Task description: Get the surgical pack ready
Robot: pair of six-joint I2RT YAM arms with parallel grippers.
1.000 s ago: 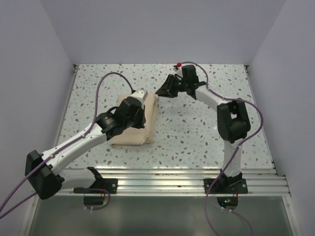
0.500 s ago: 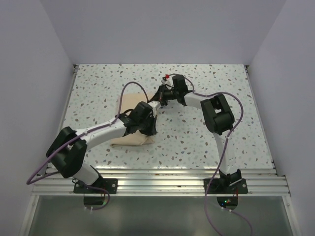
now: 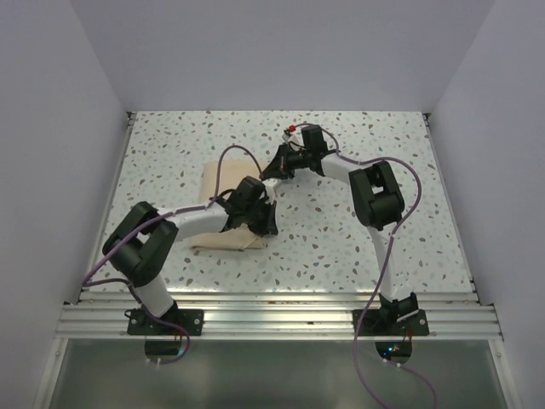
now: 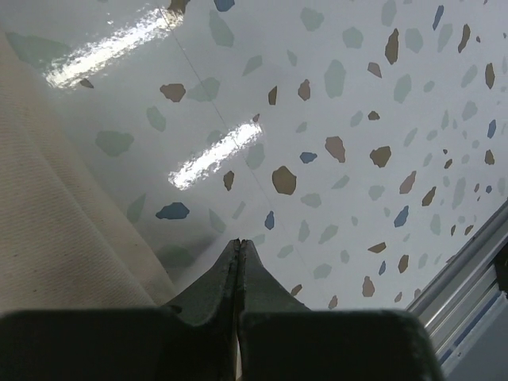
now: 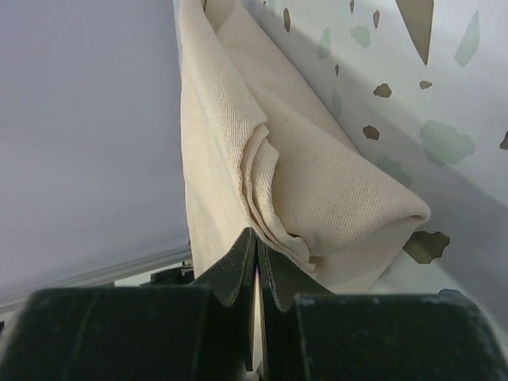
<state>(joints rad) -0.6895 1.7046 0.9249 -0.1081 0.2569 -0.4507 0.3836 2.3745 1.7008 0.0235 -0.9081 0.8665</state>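
With the right tool (image 5: 255,236) shut empty just over a fold of the compact tan cloth bundle (image 5: 317,182) and the left tool (image 4: 239,244) shut empty beside it, a pinch and a tug could unwrap it.

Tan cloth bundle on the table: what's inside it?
Only cloth shows: the bundle is folded shut, with layered folds at one corner. Anything inside is covered by the cloth and cannot be seen.

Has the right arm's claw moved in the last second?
Yes. The right gripper came away from the table's back edge, leftward and nearer, to the bundle.
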